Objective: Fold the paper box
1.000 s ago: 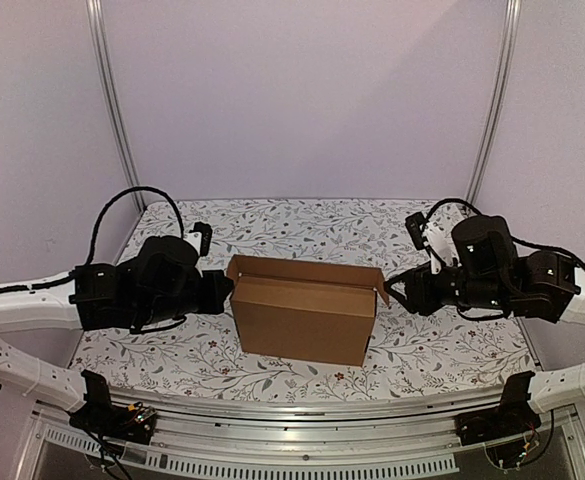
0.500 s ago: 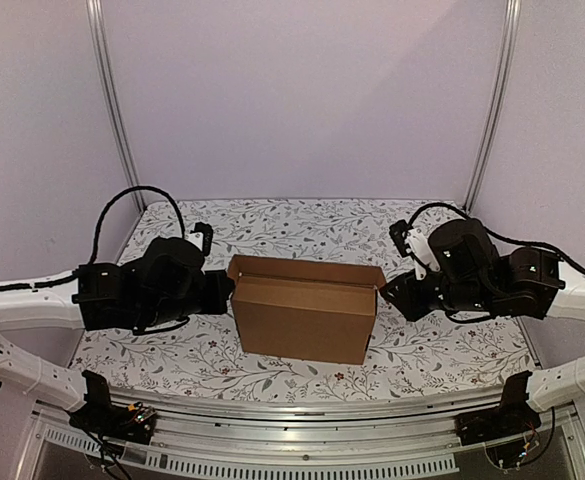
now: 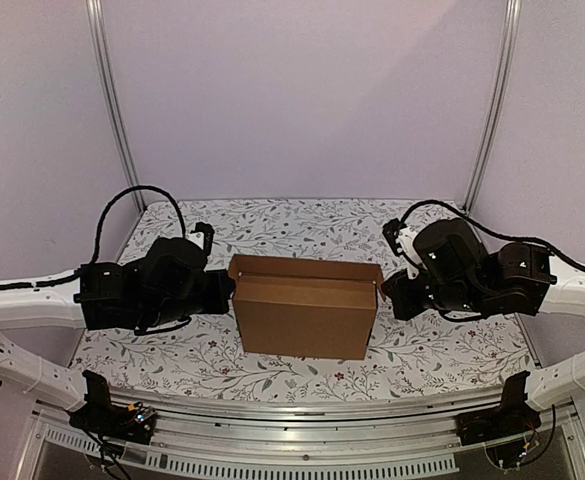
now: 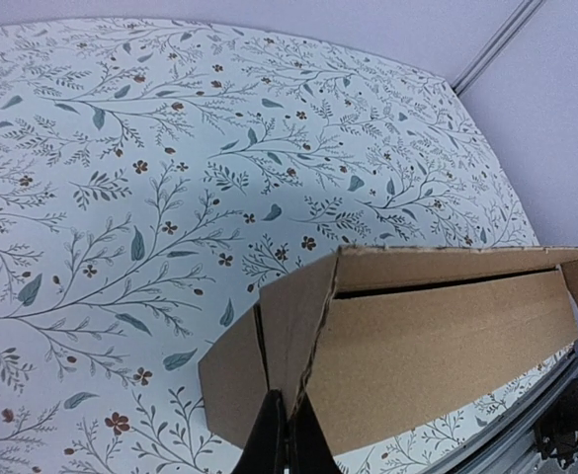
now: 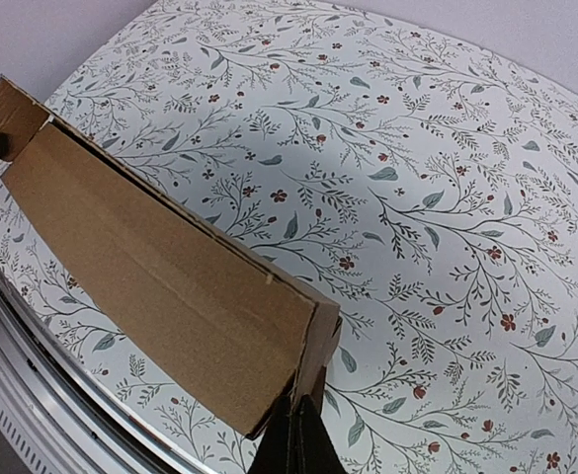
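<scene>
The paper box [image 3: 305, 308] is a brown cardboard box standing in the middle of the floral table, with its lid nearly down and a thin slot along the top. My left gripper [image 3: 228, 290] is at its left end. In the left wrist view the gripper [image 4: 287, 446] is shut on the edge of the left end flap [image 4: 293, 316]. My right gripper [image 3: 386, 292] is at the box's right end. In the right wrist view the gripper [image 5: 297, 441] is shut, with its tips against the folded right end flap [image 5: 320, 341].
The floral tablecloth [image 3: 302, 225] covers the table. Metal posts [image 3: 112, 110] stand at the back corners, and a metal rail [image 3: 292, 415] runs along the near edge. Black cables loop above both wrists.
My right gripper has moved left up to the box's right end. The right end flap that stuck out now lies folded against the box. The left gripper has barely moved.
</scene>
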Available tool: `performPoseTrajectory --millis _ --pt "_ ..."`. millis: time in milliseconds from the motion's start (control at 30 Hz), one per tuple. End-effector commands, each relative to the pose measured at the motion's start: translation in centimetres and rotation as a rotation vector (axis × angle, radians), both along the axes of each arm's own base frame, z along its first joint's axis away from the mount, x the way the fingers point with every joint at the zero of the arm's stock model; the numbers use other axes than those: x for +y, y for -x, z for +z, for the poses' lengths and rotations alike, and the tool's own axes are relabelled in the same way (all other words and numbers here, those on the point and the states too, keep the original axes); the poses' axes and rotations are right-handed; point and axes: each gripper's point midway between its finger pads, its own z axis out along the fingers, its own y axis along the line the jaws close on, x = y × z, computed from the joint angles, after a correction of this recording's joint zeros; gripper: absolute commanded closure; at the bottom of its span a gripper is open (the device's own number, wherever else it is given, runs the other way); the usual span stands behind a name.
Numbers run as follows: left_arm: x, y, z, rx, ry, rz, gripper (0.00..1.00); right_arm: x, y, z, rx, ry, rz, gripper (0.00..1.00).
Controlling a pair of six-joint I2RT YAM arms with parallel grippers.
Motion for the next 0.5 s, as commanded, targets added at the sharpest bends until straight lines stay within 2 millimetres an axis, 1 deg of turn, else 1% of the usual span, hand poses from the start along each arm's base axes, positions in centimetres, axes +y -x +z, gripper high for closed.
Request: performPoseTrajectory --millis 0,233,467 --pt "1.7 3.0 -6.3 0.173 -0.2 -0.058 1.0 0.6 0.1 0.4 -0.001 0.001 -0.011 1.0" --pt "1.5 3.1 -6.2 0.167 -0.2 -0.058 1.0 1.4 0.2 1.1 0.007 -0.072 -0.022 1.0" --pt "1.3 3.2 -6.3 0.168 -0.206 -0.062 1.0 2.3 0.3 1.2 0.023 -0.131 -0.028 1.0"
